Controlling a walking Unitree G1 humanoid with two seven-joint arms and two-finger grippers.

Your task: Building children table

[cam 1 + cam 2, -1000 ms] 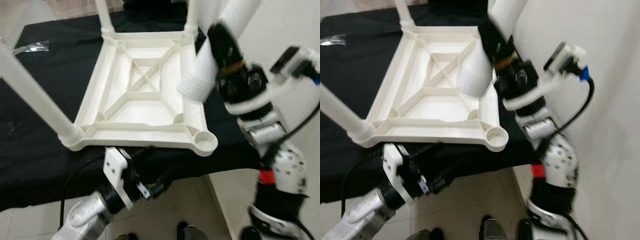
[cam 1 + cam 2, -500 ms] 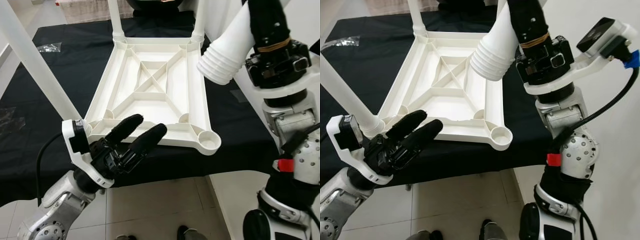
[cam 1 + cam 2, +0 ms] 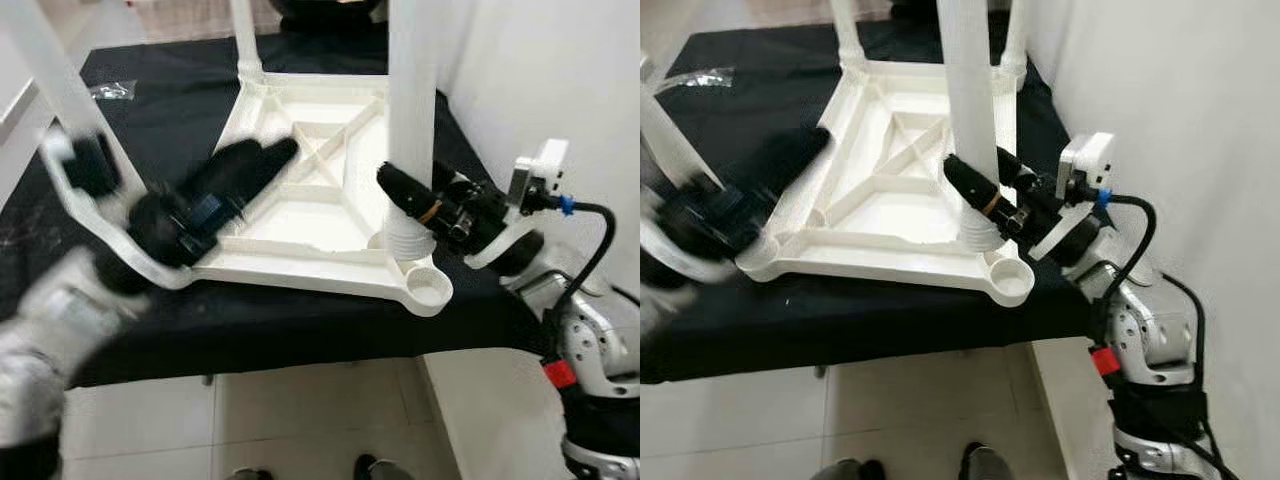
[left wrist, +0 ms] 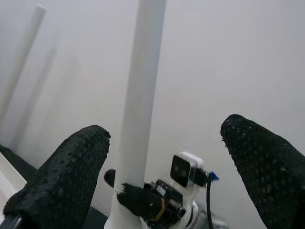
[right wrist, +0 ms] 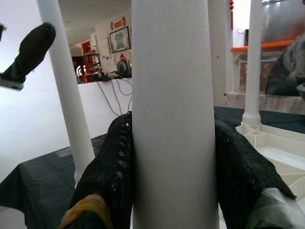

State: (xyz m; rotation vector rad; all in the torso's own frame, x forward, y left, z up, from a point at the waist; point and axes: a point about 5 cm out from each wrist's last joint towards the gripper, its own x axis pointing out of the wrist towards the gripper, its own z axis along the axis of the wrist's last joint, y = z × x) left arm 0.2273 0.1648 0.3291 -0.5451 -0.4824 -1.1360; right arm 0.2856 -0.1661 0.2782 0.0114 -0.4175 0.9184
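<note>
- Here we see the right end effector (image 3: 978, 200) clamped on a white table leg (image 3: 968, 110), upright at the frame's (image 3: 870, 215) 5 o'clock corner.
- Left end effector (image 3: 245, 170), spread wide, hovers at 9 o'clock.

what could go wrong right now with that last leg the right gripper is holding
The right gripper holds the leg upright beside the empty corner socket, not in it, so pressing down could miss the hole. It grips low on a tall leg, which may tip. The open left gripper, blurred over the upturned tabletop, might bump it.
</note>
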